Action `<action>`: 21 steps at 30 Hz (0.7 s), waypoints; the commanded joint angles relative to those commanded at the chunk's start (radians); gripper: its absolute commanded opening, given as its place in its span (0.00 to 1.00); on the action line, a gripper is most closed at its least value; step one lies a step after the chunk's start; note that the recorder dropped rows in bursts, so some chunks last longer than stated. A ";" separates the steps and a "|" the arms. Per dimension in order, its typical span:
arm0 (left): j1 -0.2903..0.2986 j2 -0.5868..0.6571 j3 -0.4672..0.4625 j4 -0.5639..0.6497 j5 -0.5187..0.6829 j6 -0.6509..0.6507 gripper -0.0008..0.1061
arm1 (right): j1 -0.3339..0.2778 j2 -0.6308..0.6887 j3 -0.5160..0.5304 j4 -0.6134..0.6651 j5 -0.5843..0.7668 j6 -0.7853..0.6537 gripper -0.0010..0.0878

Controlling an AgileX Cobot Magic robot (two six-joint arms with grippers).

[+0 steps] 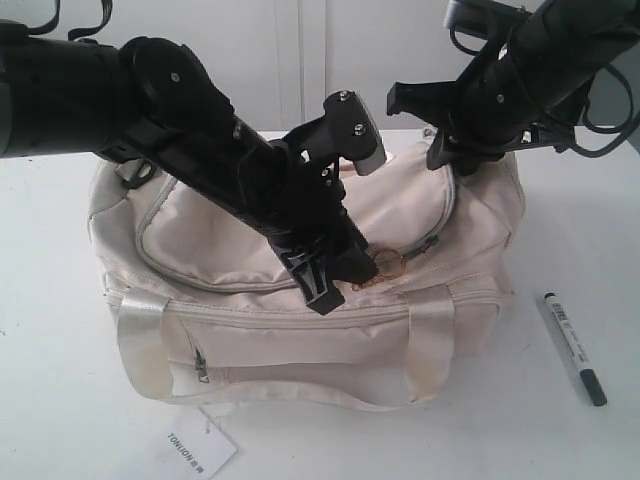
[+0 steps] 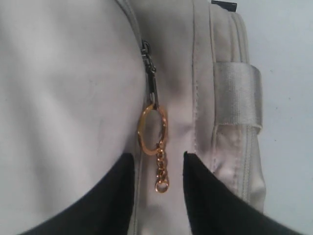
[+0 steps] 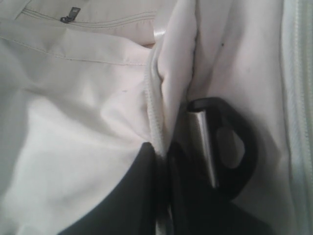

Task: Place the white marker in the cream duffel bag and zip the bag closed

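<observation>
Partly, the left tool (image 1: 342, 283) hides the cream duffel bag's (image 1: 200, 240) gold ring (image 1: 388, 268).

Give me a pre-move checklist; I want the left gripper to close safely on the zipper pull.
1. Gold ring zipper pull centred in the left gripper: ok, its chain hangs between the tips.
2. Left gripper open: ok.
3. Right gripper bracing the cream duffel bag: ok, shut on a fabric fold by the zipper.
4. White marker out of the arms' way: ok, on the table beside the bag.
5. How far the zipper is open: cannot tell.
</observation>
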 joint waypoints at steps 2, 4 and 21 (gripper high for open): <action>0.000 0.000 0.000 0.000 -0.004 0.010 0.44 | 0.000 0.000 0.000 0.000 0.000 0.000 0.01; 0.000 0.000 0.000 -0.014 -0.006 0.019 0.44 | 0.000 0.000 0.000 0.000 0.000 0.000 0.01; -0.002 0.065 0.000 -0.185 -0.100 0.199 0.44 | 0.000 0.000 0.000 0.000 0.000 0.000 0.01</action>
